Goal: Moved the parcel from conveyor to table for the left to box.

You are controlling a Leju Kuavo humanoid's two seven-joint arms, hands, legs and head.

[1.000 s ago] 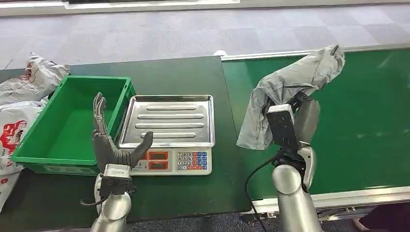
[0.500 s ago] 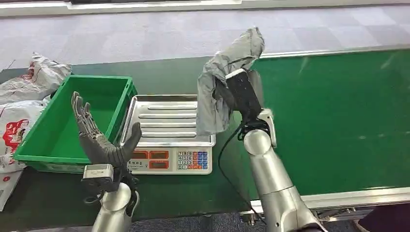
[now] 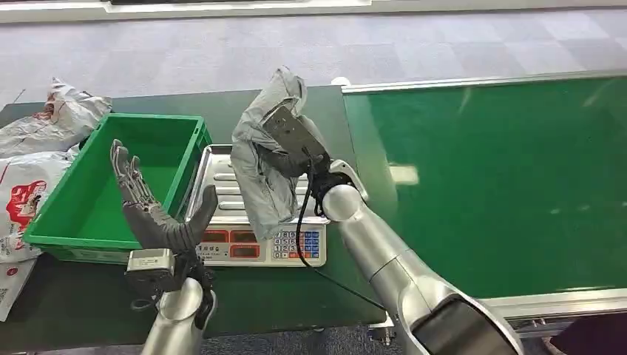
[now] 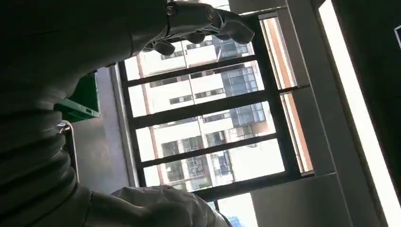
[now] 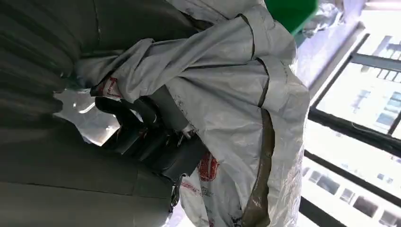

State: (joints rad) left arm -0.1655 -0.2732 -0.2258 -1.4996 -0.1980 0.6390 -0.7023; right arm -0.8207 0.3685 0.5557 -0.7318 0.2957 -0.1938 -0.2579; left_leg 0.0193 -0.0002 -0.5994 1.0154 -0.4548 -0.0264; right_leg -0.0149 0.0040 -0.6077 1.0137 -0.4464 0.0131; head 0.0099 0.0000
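A crumpled grey plastic parcel hangs over the steel pan of the scale, gripped by my right hand. In the right wrist view the dark fingers clutch the grey parcel, whose taped seams show. My left hand stands upright with its fingers spread and nothing in it, in front of the green box and left of the scale. The left wrist view looks up past that hand at windows.
The green conveyor belt fills the right side. The scale's keypad faces me on the dark table. White parcels lie piled left of the green box.
My right arm has swung left with the parcel, from the conveyor's edge to over the scale pan. The left hand has barely moved.
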